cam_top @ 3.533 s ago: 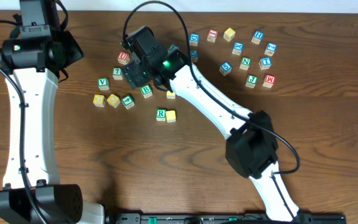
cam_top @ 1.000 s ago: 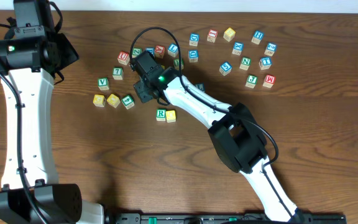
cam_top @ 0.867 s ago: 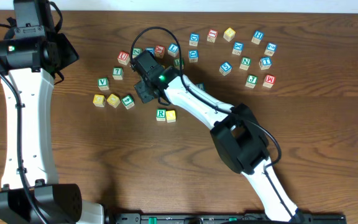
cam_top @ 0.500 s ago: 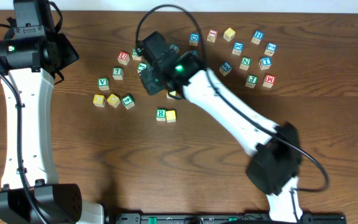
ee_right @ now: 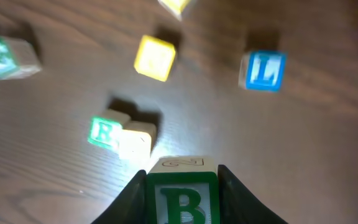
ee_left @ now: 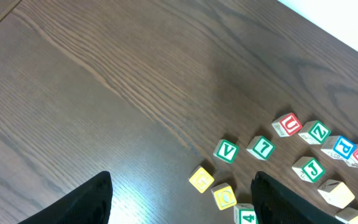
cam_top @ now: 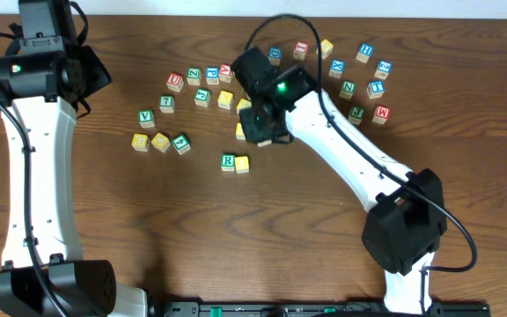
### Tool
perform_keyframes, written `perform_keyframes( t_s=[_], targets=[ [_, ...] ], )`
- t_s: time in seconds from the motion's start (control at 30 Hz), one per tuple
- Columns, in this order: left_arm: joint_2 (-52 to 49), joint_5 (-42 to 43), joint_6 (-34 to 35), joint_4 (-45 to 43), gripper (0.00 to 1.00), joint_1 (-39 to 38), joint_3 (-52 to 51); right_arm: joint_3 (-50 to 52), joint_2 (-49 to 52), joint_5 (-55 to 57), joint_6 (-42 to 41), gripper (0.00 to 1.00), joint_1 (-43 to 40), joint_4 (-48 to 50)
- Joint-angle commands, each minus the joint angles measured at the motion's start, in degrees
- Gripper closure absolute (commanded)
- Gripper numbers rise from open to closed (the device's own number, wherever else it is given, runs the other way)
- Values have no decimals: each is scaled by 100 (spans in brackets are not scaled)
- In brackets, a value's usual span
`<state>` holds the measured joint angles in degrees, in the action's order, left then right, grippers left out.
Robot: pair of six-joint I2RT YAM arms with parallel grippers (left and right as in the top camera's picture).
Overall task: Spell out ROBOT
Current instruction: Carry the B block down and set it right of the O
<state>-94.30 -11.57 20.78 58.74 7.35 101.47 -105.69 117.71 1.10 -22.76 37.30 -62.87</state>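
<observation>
My right gripper (ee_right: 182, 179) is shut on a green-framed B cube (ee_right: 182, 202), held above the table. In the overhead view that gripper (cam_top: 260, 126) hangs just up and right of the green-framed R cube (cam_top: 228, 161) and the yellow cube (cam_top: 242, 164) touching its right side. The right wrist view shows the same R (ee_right: 102, 132) and its yellow neighbour (ee_right: 135, 142) ahead of the B. My left gripper (ee_left: 180, 186) is open and empty at the far left, above bare wood. I cannot pick out the T cube.
Loose cubes lie around: V (cam_top: 146, 118), two yellow ones (cam_top: 140, 140) (cam_top: 160, 142), a row by the red U (cam_top: 175, 81), and a blue, green and red group at the back right (cam_top: 348, 88). A blue L (ee_right: 263, 70) and a yellow cube (ee_right: 155, 58) lie beyond the B.
My right arm has swung from the left cluster to the right, carrying the B cube. The left arm has stayed put.
</observation>
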Motion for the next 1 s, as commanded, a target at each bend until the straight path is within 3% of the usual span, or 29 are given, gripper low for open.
perform_keyframes(
  t_s=[0.0, 0.3, 0.97],
  targets=[
    [-37, -94, 52, -31, 29, 13, -59, 520, 52, 22, -457, 71, 22, 186],
    [-42, -94, 94, -92, 29, 13, -59, 1375, 52, -212, -682, 72, 31, 1200],
    [-44, -92, 94, -142, 28, 7, -59, 1993, 55, 37, -815, 70, 289, 1956]
  ],
)
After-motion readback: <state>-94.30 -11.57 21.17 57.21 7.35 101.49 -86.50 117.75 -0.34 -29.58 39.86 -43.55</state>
